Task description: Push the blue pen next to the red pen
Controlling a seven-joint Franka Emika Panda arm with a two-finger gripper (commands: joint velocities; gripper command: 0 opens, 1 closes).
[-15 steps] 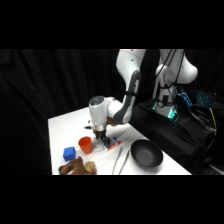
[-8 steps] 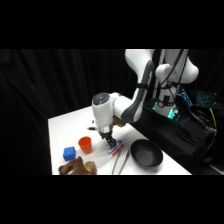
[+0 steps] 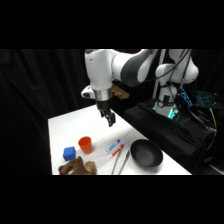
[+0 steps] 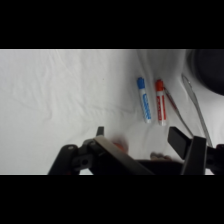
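White table (image 3: pixel 65 127) against black drapery, with dark equipment and cabling to the right. The gripper (image 3: pixel 110 119) hangs clear above the surface, holding nothing; its jaws are open. Side view shows the orange cup (image 3: pixel 85 144), blue block (image 3: pixel 69 153), brown object (image 3: pixel 77 167) and black bowl (image 3: pixel 146 153). Wrist view shows the blue pen (image 4: pixel 144 99) lying just beside the red pen (image 4: pixel 160 100), parallel, not touching, with metal tongs (image 4: pixel 192 107) beyond.
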